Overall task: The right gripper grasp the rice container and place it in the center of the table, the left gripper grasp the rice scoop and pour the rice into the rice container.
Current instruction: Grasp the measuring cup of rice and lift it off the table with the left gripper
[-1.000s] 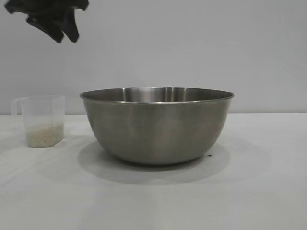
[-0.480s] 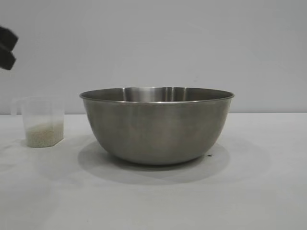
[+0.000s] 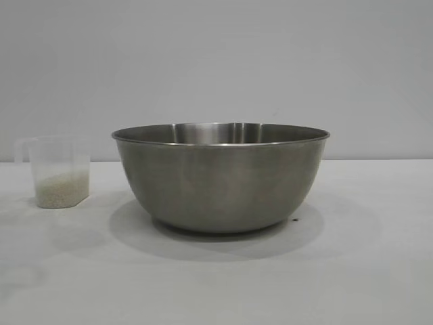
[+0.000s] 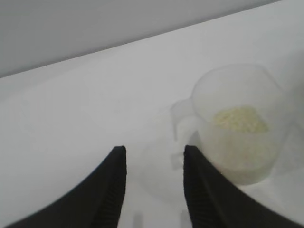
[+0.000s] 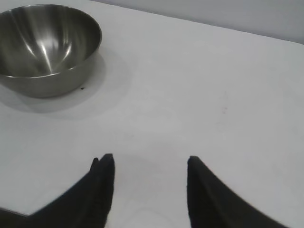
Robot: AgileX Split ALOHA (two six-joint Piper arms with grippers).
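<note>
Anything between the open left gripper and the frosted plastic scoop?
Nothing: bare white table between left gripper and frosted plastic scoop, per left wrist view.

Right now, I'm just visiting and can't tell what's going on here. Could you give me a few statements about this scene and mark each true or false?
1. The rice scoop stands upright on the table. True.
2. The rice container is full of rice. False: its inside looks bare in the right wrist view; the rice lies in the scoop.
3. The left gripper is clamped on the scoop's handle. False: its fingers stand open, short of the handle.
4. The right gripper is open and holds nothing. True.
5. The scoop sits inside the container. False: it stands apart, beside it.
</note>
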